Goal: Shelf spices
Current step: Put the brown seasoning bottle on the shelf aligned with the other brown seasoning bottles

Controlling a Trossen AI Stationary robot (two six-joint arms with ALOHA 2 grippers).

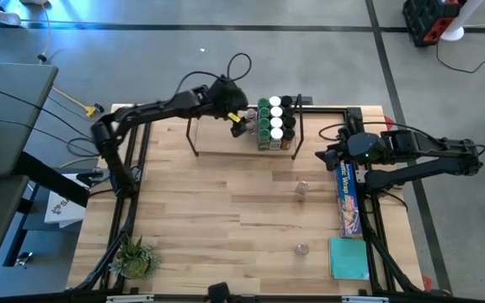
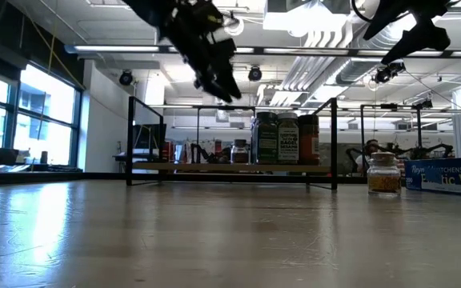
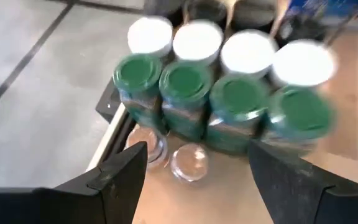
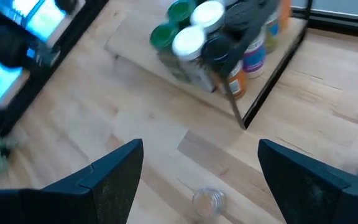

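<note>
1. Left gripper hangs over the shelf, at the open side of the jar cluster. Its fingers are apart with nothing clamped between them.
2. Directly under it are two clear-lidded jars, standing on the board and touching the green row. This looks like a drop-off spot, packed tight to save board space.
3. Spices on the shelf are grouped at the board's right end in rows by lid colour, upright and touching.
4. Count from the left wrist view: four green lids, four white lids, two clear. The dark-lidded jars sit behind and are partly hidden. There are roughly three or four; I cannot tell exactly.
5. Right gripper waits above the table's right side near the blue box, fingers spread wide and empty.
6. Two loose jars are not shelved yet: one mid-table, one nearer the front edge. Both are well apart from the shelf, and the right arm is probably closest for the first.
</note>
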